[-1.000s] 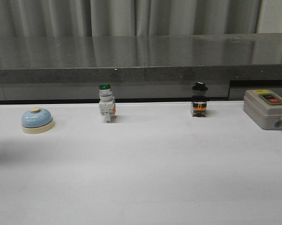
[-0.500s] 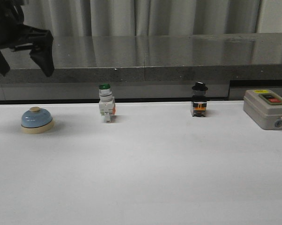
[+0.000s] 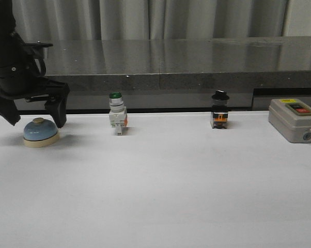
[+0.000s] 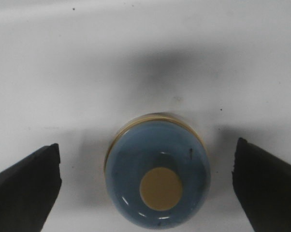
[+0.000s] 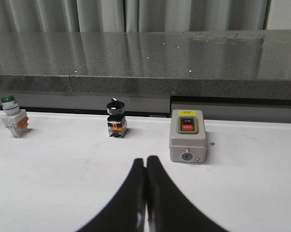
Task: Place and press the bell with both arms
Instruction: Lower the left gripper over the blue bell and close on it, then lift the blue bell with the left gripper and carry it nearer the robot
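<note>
Straddling the bell (image 4: 157, 175), the left gripper (image 3: 35, 118) is spread wide, touching nothing; right gripper (image 5: 145, 193) pressed together.

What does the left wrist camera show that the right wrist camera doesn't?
Only the left wrist view shows the bell from above, sitting between the open fingers of the left end effector without touching them. Only the right wrist view shows the closed right end effector, the grey switch box, the black-knobbed switch, the green-capped button and the dark counter. Both show the white table.
</note>
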`<action>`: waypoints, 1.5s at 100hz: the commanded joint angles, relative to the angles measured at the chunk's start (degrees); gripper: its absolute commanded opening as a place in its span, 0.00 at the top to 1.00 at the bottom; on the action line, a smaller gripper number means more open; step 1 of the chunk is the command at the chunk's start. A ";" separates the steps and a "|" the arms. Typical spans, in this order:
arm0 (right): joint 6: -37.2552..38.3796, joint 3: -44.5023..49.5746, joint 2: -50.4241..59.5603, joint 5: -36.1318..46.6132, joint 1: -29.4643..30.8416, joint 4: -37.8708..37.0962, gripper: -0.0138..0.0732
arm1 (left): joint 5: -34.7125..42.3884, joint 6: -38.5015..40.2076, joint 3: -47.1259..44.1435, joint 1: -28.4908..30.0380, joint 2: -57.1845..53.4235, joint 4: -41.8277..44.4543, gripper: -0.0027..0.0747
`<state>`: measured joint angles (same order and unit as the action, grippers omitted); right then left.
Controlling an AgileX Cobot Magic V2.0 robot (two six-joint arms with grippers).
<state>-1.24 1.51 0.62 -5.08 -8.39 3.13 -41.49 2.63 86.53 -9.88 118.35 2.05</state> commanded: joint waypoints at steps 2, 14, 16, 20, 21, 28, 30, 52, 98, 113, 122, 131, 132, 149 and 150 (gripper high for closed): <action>-0.25 -0.77 1.02 4.71 0.45 0.05 0.91 | 0.61 -0.12 1.67 -0.25 -2.38 -0.06 0.07; -0.25 -0.77 1.02 4.71 0.45 0.05 0.91 | -0.43 -0.12 1.67 -0.25 -1.05 -0.06 0.07; -0.25 -0.77 1.02 4.71 0.45 0.05 0.91 | -0.54 -0.12 1.67 -0.25 -0.94 -0.06 0.07; -0.25 -0.77 1.02 4.71 0.45 0.05 0.91 | -1.16 -0.12 1.67 -0.25 -0.66 -0.06 0.07; -0.25 -0.77 1.02 4.71 0.45 0.05 0.91 | -1.30 -0.12 1.67 -0.25 -0.53 -0.06 0.07; -0.25 -0.77 1.02 4.71 0.45 0.05 0.91 | -1.85 -0.12 1.67 -0.25 -0.41 -0.06 0.08; -0.25 -0.77 1.02 4.71 0.45 0.05 0.91 | -1.99 -0.12 1.67 -0.25 -0.41 -0.06 0.09; -0.25 -0.77 1.02 4.71 0.45 0.05 0.91 | -1.99 -0.12 1.67 -0.25 -0.41 -0.06 0.47; -0.25 -0.77 1.02 4.71 0.45 0.05 0.91 | -3.02 -0.21 1.67 -3.22 -8.49 -0.06 0.72; -0.25 -0.77 1.02 4.71 0.45 0.05 0.91 | -3.02 -0.21 1.67 -7.99 -13.42 -0.06 0.72; -0.25 -0.77 1.02 4.71 0.45 0.05 0.91 | -3.02 -0.33 1.67 -11.58 -14.39 -0.06 0.72; -0.25 -0.77 1.02 4.71 0.45 0.05 0.91 | -3.02 -0.32 1.67 -16.21 -14.12 -0.06 0.72; -0.25 -0.77 1.02 4.71 0.45 0.05 0.91 | -3.02 -0.43 1.67 -16.55 -14.12 -0.06 0.72; -0.25 -0.77 1.02 4.71 0.45 0.05 0.91 | -1.06 -0.79 1.67 -24.17 -11.92 0.16 0.72; -0.25 -0.77 1.02 4.71 0.45 0.05 0.91 | -0.76 -0.79 1.67 -24.42 -11.89 0.16 0.72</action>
<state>-1.24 1.51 0.62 -5.08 -8.39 3.13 -45.64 2.06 86.53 -30.90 108.30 2.25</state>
